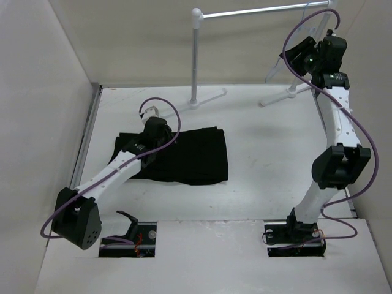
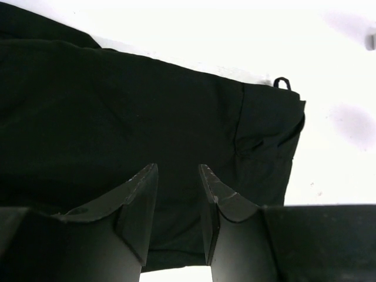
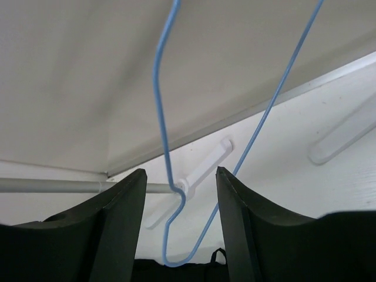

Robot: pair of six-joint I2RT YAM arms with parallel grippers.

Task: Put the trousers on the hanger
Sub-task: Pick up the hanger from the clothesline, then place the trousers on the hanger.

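Observation:
The black trousers [image 1: 190, 156] lie folded flat on the white table, left of centre. My left gripper [image 1: 149, 125] hovers over their left part. In the left wrist view it [image 2: 178, 167] is open and empty, with the trousers [image 2: 117, 106] filling the space below its fingers. My right gripper [image 1: 295, 55] is raised at the rack, back right. The thin pale blue hanger [image 1: 275, 67] hangs there. In the right wrist view the hanger's wire [image 3: 167, 188] passes between the open jaws of my right gripper [image 3: 181, 170], its right strand crossing behind the right finger's tip.
A white tube garment rack [image 1: 195, 55] stands at the back, with its top bar [image 1: 263, 9] and its feet [image 1: 211, 97] on the table. Walls close in the left, back and right sides. Purple cables loop off both arms.

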